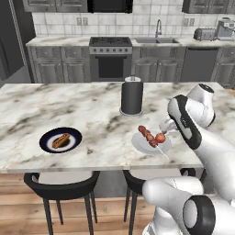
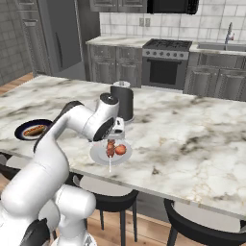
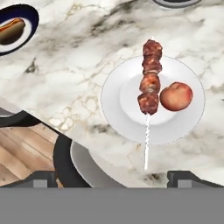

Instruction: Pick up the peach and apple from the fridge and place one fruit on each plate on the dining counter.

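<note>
Jaws: gripper [image 3: 112, 177] hangs above the near edge of the tabletop; the two dark tips stand wide apart with nothing between them. You carry no fruit.

Just below the jaws: white plate [image 3: 153, 99] near the tabletop's front edge. On it lie a meat skewer [image 3: 149, 87] and the peach [image 3: 176, 96]; the peach sits on the plate's inner well, touching or nearly touching the skewer's lowest piece.

Peach status: round, orange-red, no stem seen. It rests free on the plate, apart from the jaws. Judged: this fruit is placed.

Step in hand: judged as the retreat after release. Lift straight up and away from the plate before swinging, so that the tips do not clip the peach or the skewer's stick, which overhangs the rim towards you.

Risk: the peach is round and could roll if nudged; keep the tips wide until well above it.

Second plate: dark plate [image 1: 60, 140] lies well apart to the left on the dining counter [image 1: 92, 114], holding a hot dog [image 1: 60, 140]. It bears no fruit yet.

Other item: dark paper-towel roll [image 1: 132, 96] stands upright behind the white plate; keep the elbow off it as you turn.

Fridge: dark tall unit [image 2: 60, 33] beyond the tabletop, door shut from this side. Apple not yet on a plate; judged roughly half done.
</note>
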You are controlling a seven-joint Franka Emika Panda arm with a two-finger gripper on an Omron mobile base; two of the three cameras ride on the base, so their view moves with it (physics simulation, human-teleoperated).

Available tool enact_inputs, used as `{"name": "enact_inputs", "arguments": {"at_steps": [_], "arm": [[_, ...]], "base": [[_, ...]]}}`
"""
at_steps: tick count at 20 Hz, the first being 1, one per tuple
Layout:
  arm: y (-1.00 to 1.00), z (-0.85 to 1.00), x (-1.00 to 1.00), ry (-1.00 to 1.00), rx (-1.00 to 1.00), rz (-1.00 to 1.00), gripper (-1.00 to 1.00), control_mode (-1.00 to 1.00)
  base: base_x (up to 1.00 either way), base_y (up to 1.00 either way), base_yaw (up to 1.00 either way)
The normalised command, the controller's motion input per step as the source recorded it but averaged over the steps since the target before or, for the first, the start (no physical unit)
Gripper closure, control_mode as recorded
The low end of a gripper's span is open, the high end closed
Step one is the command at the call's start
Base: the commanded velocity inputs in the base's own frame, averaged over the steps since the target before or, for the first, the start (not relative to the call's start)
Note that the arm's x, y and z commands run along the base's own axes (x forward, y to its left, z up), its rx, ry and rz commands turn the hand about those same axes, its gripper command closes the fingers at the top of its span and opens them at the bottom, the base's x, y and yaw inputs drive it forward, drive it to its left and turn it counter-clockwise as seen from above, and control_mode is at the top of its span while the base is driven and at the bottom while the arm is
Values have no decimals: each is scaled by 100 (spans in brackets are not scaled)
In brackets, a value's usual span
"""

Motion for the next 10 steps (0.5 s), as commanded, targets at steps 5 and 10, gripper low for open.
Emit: {"name": "enact_inputs", "arguments": {"at_steps": [5,10], "arm": [[49,53,-62,0,-1,-17,-100,-100],[50,48,-66,0,-5,-19,-100,-100]], "base": [[0,0,0],[0,0,0]]}}
